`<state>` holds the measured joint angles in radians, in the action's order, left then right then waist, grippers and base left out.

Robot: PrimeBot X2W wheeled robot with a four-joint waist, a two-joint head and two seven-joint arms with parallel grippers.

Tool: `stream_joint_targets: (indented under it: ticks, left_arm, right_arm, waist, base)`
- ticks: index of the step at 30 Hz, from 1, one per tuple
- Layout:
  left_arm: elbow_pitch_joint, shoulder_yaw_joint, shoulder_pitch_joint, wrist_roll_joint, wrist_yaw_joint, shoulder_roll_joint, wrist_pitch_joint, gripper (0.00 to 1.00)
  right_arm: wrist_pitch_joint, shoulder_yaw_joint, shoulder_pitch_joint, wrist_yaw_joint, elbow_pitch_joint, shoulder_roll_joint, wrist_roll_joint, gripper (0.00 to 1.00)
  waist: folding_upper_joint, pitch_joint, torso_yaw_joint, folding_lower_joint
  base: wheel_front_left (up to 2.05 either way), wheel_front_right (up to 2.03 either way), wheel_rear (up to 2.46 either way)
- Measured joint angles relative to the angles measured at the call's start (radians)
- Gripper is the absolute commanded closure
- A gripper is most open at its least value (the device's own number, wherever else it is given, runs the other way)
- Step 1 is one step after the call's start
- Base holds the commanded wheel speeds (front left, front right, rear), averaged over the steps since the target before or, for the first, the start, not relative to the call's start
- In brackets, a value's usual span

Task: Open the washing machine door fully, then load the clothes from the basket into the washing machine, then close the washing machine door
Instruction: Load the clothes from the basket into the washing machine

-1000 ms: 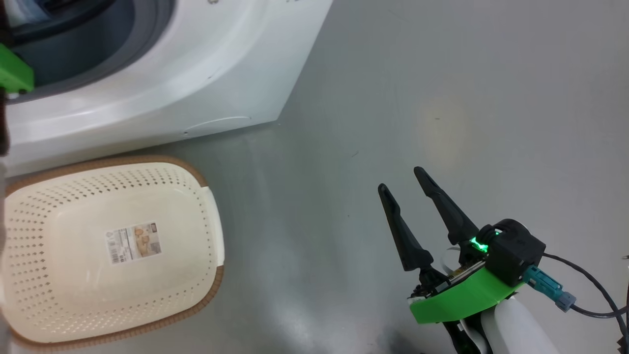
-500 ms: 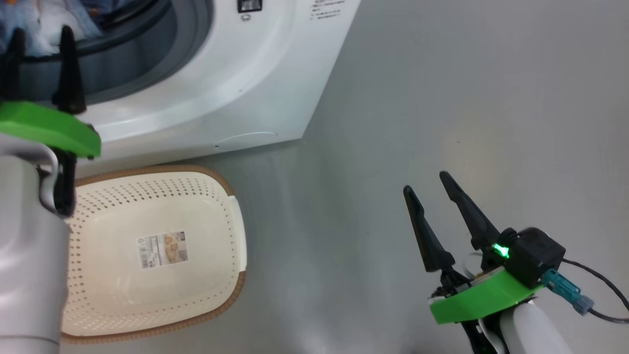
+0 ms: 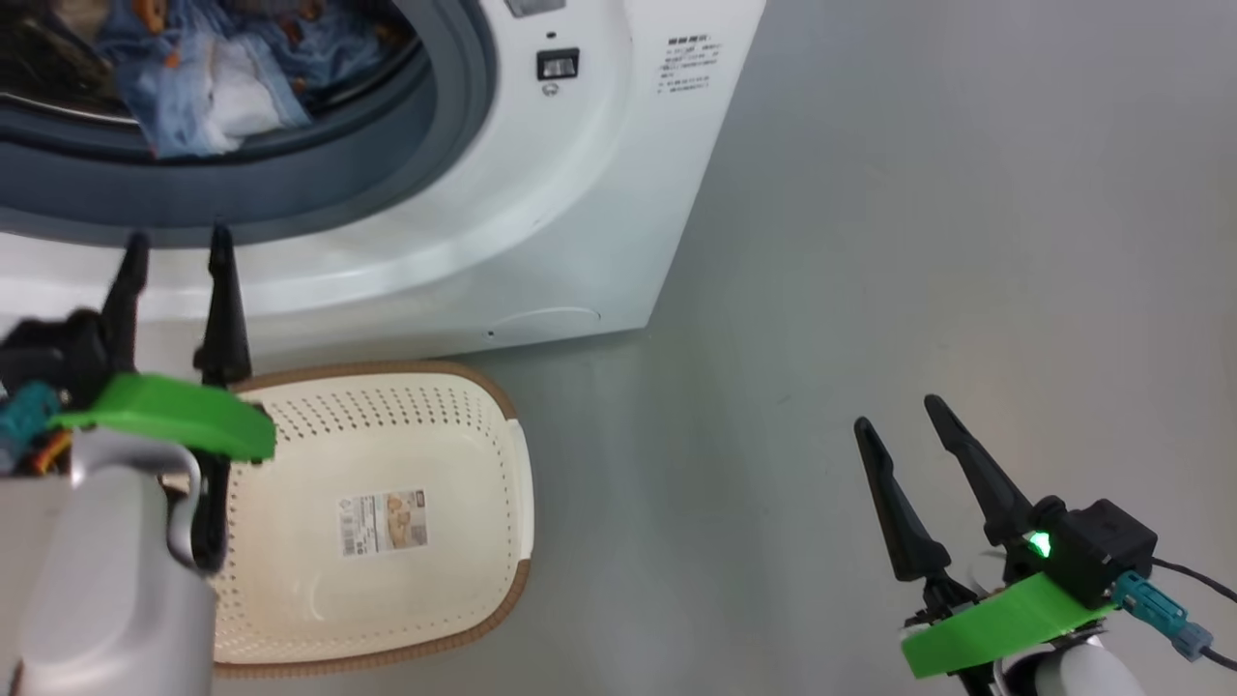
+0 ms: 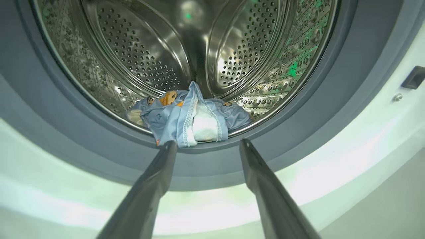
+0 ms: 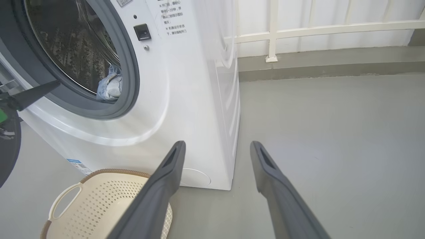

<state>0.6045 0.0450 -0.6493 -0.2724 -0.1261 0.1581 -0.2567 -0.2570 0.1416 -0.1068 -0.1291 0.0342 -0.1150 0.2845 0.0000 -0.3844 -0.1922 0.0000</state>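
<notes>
1. The washing machine [image 3: 580, 213] is standing just ahead of the left gripper [image 3: 179, 246], with its top cut off.
2. The basket [image 3: 435, 416] is sitting below the left jaws, partly hidden by the forearm.
3. The right gripper [image 3: 899, 411] is hovering well aside; both jaws are standing apart, empty.
4. The clothes [image 4: 189, 119] are lying in the drum beyond the left jaws.

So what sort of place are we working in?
Probably a laundry corner or utility balcony: a front-loading washer, a cream basket on a bare grey floor, and a white railing along the back.
</notes>
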Motion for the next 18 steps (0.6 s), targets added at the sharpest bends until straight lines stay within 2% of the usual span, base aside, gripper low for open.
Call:
stream_joint_targets:
  ticks: [9,18]
  left_arm:
    - [-0.049,-0.031,0.157,0.044,0.0,-0.037,0.0,0.0]
    - [-0.102,-0.058,0.303,0.052,-0.001,-0.043,0.0,0.0]
  right_arm:
    - [0.0,-0.028,0.063,0.0,0.015,-0.043,0.022,0.0]
    - [0.0,-0.04,0.12,0.0,0.03,-0.073,0.037,0.0]
  waist:
    - [0.0,0.09,0.032,0.0]
    - [0.0,0.169,0.052,0.0]
  base:
    - [0.0,0.0,0.0]
    - [0.0,0.0,0.0]
